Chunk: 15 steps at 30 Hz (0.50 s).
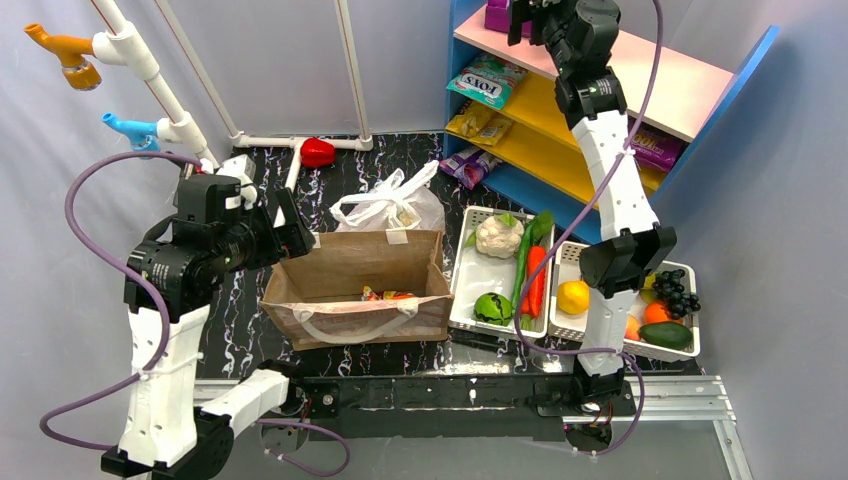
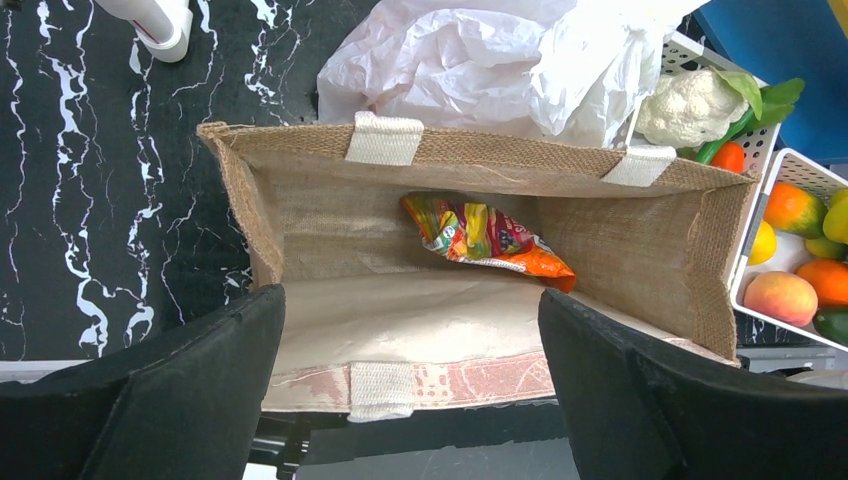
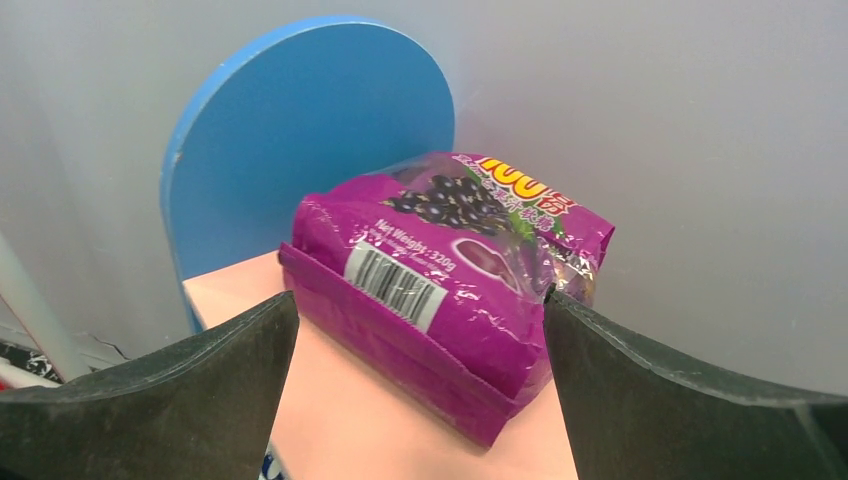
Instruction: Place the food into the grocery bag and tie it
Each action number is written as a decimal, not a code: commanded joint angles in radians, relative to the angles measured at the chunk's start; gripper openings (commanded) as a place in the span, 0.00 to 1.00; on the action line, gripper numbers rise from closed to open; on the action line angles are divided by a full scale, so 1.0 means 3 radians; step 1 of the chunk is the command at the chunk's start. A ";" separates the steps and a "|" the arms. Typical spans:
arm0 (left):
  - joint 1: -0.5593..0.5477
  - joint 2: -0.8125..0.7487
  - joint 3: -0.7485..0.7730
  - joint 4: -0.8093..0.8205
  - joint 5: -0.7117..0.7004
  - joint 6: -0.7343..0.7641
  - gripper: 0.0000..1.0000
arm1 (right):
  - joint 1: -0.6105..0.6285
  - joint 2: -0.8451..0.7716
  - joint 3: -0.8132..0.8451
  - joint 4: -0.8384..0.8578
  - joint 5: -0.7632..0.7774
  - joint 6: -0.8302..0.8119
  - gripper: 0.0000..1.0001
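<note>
Two black grippers stand with their jaws spread wide, neither holding anything. The left gripper [image 2: 410, 300] hangs over the open mouth of a stiff brown woven bag with cream strap handles [image 1: 350, 262], looking down into it at a slant; a crumpled orange and yellow snack packet [image 2: 480, 235] lies on the bag's floor. The thin, crinkly white plastic grocery bag [image 1: 390, 208] sits on the black marbled tabletop [image 1: 235, 310] just behind the brown bag, touching its far wall, with its handles gathered at the top.

The toy food lies in two white slatted baskets to the right of the brown bag. The nearer basket [image 1: 480, 275] holds a white cauliflower [image 1: 498, 235], an orange carrot [image 1: 537, 282] and a round green piece [image 1: 492, 308]. The farther basket [image 1: 568, 258] holds a yellow lemon [image 1: 573, 297], dark grapes [image 1: 675, 290] and a dark green avocado [image 1: 665, 335].

The right gripper [image 3: 420, 305] is raised to the pink top board [image 3: 350, 420] of a blue shelf unit [image 1: 560, 190], its fingers either side of a shiny purple packet printed with grapes [image 3: 450, 280] and apart from it.
</note>
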 commanded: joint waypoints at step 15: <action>0.0024 0.0178 0.0043 -0.0049 0.0120 -0.0012 0.98 | -0.0392 0.0309 0.0204 0.0223 -0.0682 0.0493 0.98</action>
